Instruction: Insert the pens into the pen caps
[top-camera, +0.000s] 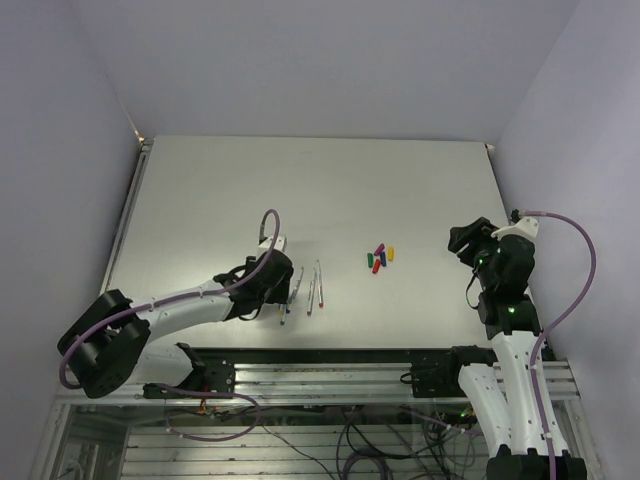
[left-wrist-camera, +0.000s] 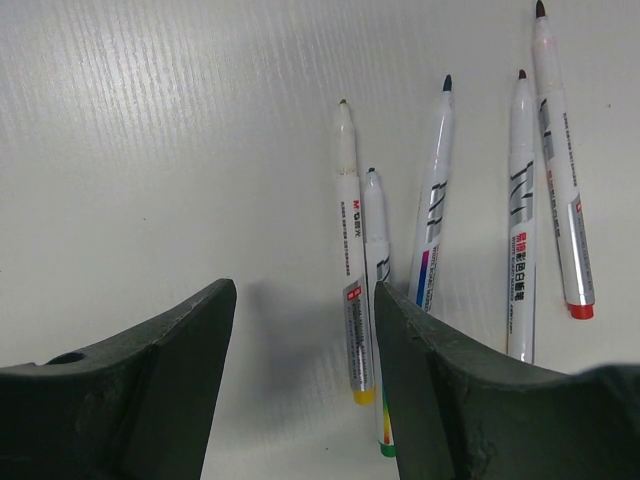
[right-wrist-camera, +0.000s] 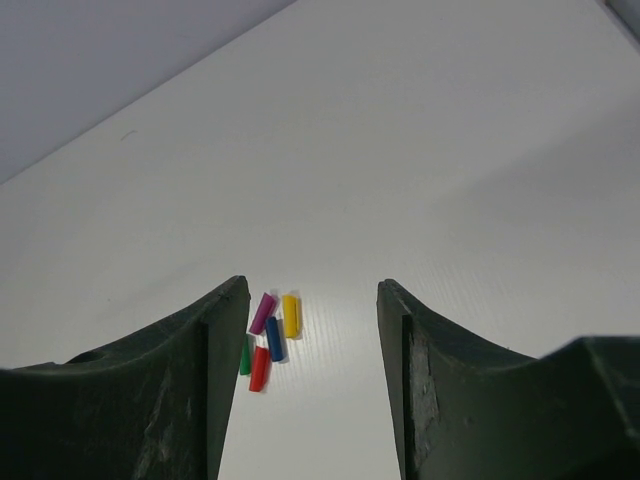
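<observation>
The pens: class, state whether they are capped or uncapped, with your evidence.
Uncapped. All five pens show bare tips; the caps lie loose in a separate cluster.

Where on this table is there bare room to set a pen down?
Bare: the whole far half of the table beyond the pens and pen caps, and the strip between the pen caps and the right gripper. Crowded: the near-left, where the left gripper sits by the pens.

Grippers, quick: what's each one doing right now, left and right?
Left gripper: open, holding nothing, pens just ahead on the table.
Right gripper: open, holding nothing, pen caps lying ahead.
</observation>
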